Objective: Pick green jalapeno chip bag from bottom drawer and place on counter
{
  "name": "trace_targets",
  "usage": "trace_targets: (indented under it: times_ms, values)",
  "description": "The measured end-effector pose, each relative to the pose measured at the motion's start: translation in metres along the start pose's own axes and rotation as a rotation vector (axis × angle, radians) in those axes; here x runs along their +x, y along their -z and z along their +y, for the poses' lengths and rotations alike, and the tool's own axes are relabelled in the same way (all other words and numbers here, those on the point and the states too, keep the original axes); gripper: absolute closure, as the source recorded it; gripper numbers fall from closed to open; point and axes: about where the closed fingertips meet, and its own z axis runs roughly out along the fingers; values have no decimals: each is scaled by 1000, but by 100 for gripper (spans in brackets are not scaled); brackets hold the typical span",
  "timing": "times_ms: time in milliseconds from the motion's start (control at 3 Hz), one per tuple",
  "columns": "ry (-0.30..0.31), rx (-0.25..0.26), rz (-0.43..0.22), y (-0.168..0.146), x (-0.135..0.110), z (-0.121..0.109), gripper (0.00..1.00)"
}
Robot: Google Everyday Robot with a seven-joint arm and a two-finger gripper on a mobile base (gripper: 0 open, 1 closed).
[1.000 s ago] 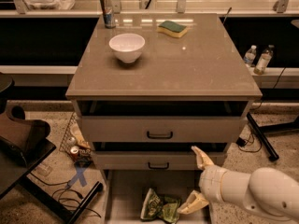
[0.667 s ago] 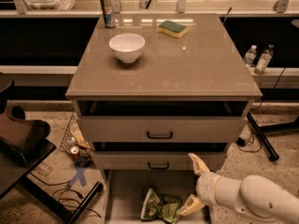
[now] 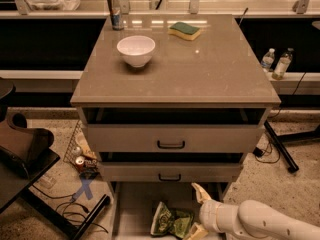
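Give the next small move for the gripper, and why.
Probably ease the gripper slightly left over the green jalapeno chip bag. Its fingers stand open at the bag's right edge in the bottom drawer, not yet around it.

Warm, dim light fell on a speckled floor (image 3: pixel 255 184). A black table (image 3: pixel 20 184) stood near left, cables (image 3: pixel 55 204) beside it; two water bottles (image 3: pixel 283 64) stood far right. The gripper (image 3: pixel 193 209) hung near right, fingers spread.
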Motion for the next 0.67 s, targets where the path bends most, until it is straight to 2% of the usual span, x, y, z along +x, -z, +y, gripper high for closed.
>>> trace_targets:
  times_ms: [333,667]
  values:
    - [1,-2,2,-1,1,0,0]
    - [-14,-17,-10,-24,5,9,0]
